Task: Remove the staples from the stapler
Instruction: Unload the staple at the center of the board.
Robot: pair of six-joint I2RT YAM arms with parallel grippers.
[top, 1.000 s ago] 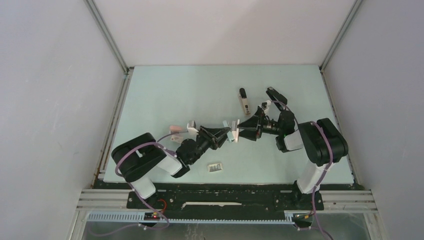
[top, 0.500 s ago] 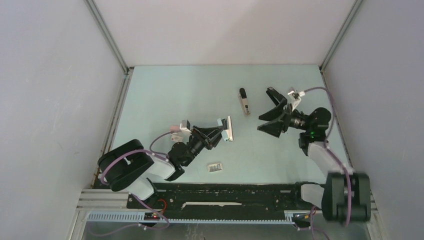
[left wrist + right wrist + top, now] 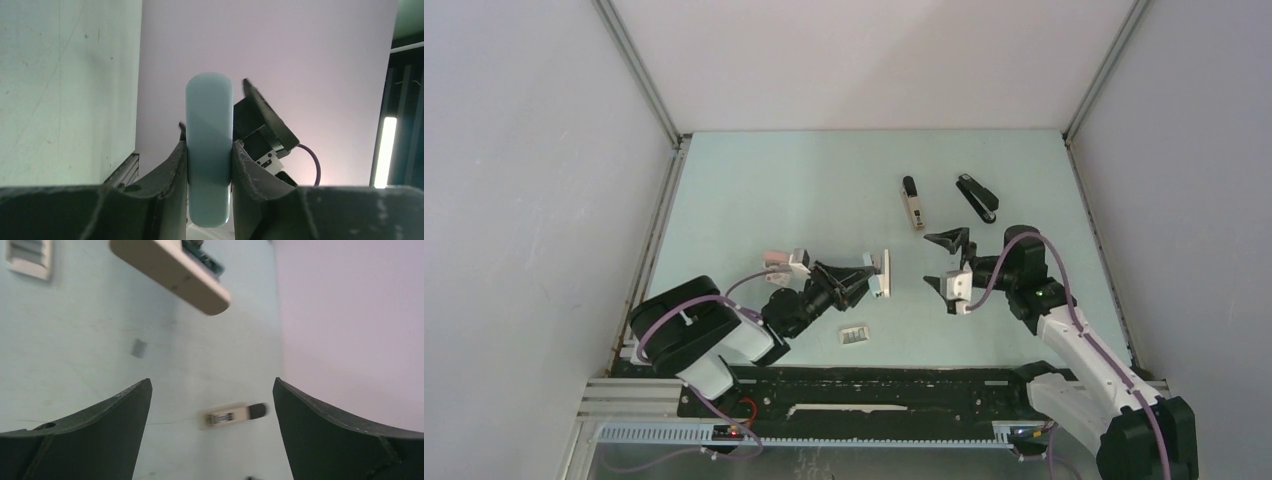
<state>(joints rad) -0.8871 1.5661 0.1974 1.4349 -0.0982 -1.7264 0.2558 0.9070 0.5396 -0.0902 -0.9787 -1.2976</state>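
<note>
pulling nearer, right claw [image 3: 930, 260] gapes wide

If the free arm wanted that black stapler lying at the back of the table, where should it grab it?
Probably around the middle of the black stapler, coming straight down. It lies flat, long and narrow, slanted on the table, so the open right tool would turn to pinch its two long sides.

I am clamping my left gripper [image 3: 209, 159] on the pale blue-grey stapler [image 3: 209, 110], its rounded end standing upright between my fingers [image 3: 169, 172]; black hardware [image 3: 262, 131] trailing a cable [image 3: 313, 167] is showing just behind it.
</note>
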